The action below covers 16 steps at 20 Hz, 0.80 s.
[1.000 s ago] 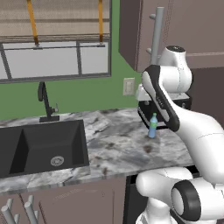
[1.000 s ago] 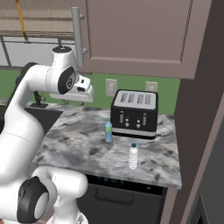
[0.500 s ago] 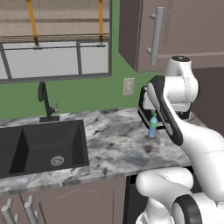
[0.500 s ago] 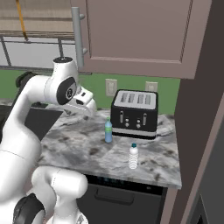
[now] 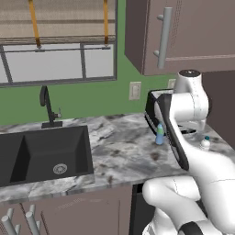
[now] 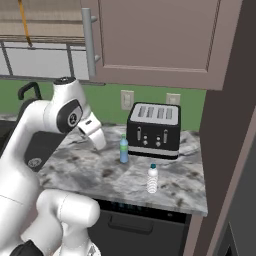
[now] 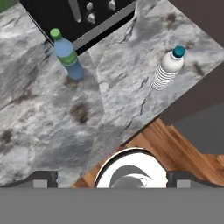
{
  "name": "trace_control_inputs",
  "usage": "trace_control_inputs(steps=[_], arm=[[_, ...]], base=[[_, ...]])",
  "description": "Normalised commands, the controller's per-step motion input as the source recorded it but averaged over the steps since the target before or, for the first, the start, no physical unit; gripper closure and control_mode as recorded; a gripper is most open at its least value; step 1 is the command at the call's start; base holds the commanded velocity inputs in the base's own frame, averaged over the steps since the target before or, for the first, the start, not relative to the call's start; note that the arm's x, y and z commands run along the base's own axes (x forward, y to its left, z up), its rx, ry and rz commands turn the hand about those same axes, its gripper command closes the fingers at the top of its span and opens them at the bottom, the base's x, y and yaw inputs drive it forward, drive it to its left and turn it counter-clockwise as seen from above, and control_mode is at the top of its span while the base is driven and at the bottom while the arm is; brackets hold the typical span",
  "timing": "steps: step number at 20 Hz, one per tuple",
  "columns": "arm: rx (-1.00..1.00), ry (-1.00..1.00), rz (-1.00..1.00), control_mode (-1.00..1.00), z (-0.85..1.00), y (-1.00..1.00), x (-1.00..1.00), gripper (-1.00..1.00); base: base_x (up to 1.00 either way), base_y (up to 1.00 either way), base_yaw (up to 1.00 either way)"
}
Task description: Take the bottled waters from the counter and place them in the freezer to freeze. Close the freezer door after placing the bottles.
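— Where are the bottles you're after?

— Two of them, both upright on the grey-white marbled stone counter (image 6: 85,172). The blue-tinted clear plastic bottle (image 6: 123,149) stands just in front of the black four-slot toaster (image 6: 153,130), near its left end. The whitish ribbed bottle with the teal cap (image 6: 152,178) is nearer the front edge, to the right of the blue one and apart from it. From my hand camera I see the same pair: blue-tinted bottle (image 7: 68,55) beside the toaster (image 7: 78,17), whitish bottle (image 7: 167,68) close to the counter's end.

— And your gripper?

— My two-finger gripper (image 7: 111,178) has hold of nothing. The fingertips sit far apart at the bottom corners of my hand view, so I judge the jaws wide open. I hang high above the counter, looking down on both bottles, which I take as a stance for choosing one and coming down on it.

— Anything else to count?

— One toaster, two wall outlets on the green wall behind it, one black inset sink (image 5: 43,151) with one black faucet (image 5: 47,106) to the far left. The bottles stand clear of each other, so I judge either can be taken without knocking the other.
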Motion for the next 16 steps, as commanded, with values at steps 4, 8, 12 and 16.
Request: trace_control_inputs(steps=[4,8,12,16], arm=[[-0.21,-0.05,-0.42,-1.00,-0.11,0.18,0.22,-1.00],[-0.23,-0.14,-0.41,-1.00,-0.02,0.30,0.07,-1.00],[-0.14,-0.06,-0.39,-1.00,-0.04,0.16,0.00,-1.00],[-0.13,-0.02,-0.39,-1.00,-0.24,0.00,0.00,-1.00]], base=[[0.00,0.00,0.00],[0.00,0.00,0.00],[0.00,0.00,0.00],[0.00,0.00,0.00]])
